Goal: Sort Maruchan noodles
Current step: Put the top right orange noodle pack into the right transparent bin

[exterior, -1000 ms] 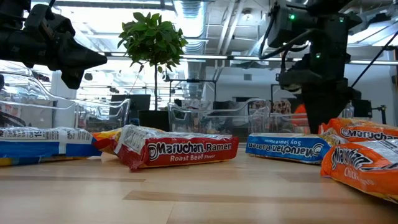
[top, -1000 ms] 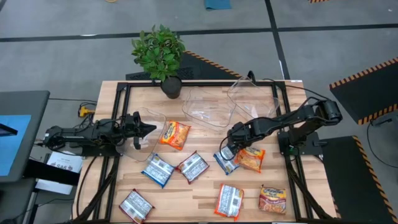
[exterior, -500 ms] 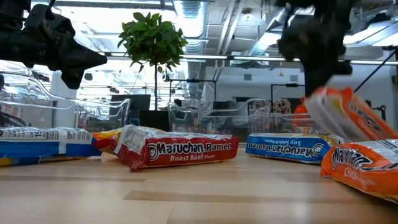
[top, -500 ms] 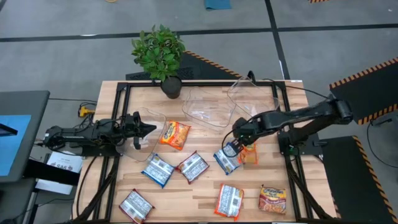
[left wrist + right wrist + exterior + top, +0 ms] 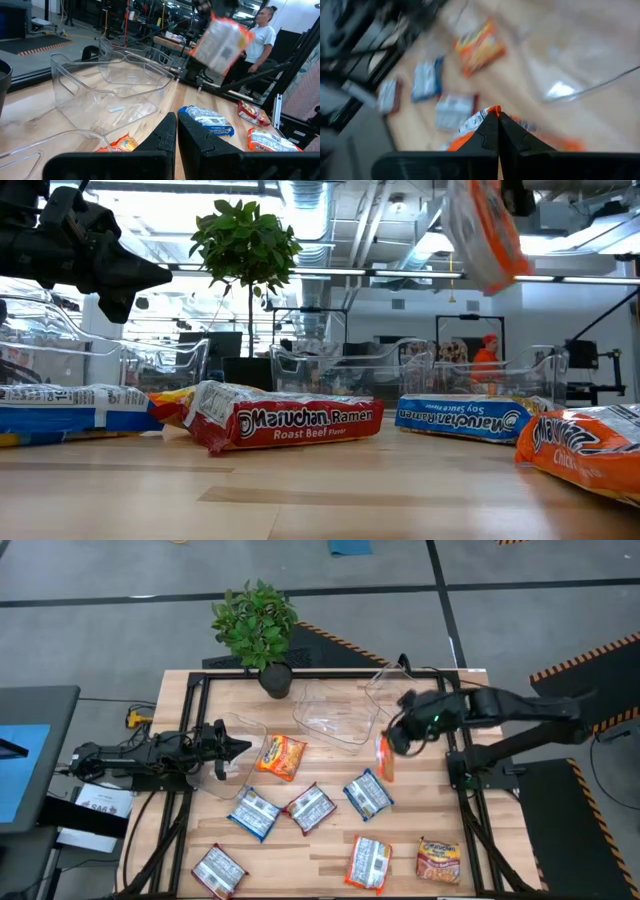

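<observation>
We see the right gripper [image 5: 392, 744] above the table [image 5: 330, 860], clamped on one noodle packet [image 5: 385, 757] that hangs just beside the middle clear bin [image 5: 335, 715], with a second bin [image 5: 410, 690] behind it toward the right edge. The left gripper [image 5: 235, 747], fingers together, sits over the left side beside a third bin [image 5: 240, 730], with a packet [image 5: 281, 756] just to its right. The other packets [image 5: 310, 807] lie spread across the front half, and the potted plant [image 5: 256, 625] stands at the back edge.

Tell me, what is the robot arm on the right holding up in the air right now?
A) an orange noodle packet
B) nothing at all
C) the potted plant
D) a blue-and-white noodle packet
A: the right gripper is shut on an orange noodle packet, which hangs clear of the table beside the clear bins.
</observation>
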You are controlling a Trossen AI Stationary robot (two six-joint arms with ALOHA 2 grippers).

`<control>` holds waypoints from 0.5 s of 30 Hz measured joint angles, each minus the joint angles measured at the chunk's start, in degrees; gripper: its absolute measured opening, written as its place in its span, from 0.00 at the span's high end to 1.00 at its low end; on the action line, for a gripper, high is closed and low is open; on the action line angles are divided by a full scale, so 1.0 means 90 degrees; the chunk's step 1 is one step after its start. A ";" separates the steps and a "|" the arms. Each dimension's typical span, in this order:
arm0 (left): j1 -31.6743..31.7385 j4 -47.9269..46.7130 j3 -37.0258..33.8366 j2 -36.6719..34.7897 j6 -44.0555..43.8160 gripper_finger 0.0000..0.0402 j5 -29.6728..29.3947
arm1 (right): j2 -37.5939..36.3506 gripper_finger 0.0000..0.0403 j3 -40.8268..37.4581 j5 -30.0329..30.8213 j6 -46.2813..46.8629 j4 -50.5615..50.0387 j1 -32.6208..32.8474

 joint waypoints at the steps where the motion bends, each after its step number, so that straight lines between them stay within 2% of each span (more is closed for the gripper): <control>1: -0.0002 0.0000 0.0000 -0.0002 0.0000 1.00 0.0000 | -0.0026 0.96 0.0104 0.0135 -0.0109 -0.0058 -0.0175; 5: -0.0001 0.0000 0.0000 -0.0001 0.0000 1.00 -0.0001 | -0.0064 0.96 0.0342 0.0423 -0.0607 -0.0210 -0.1077; 11: 0.0000 0.0001 0.0000 0.0000 0.0000 1.00 -0.0002 | 0.0150 0.96 0.0482 0.0469 -0.1341 -0.0212 -0.2418; 15: -0.0002 0.0000 0.0000 -0.0002 0.0000 1.00 -0.0002 | 0.0464 0.96 0.0480 0.0469 -0.1698 -0.0309 -0.3060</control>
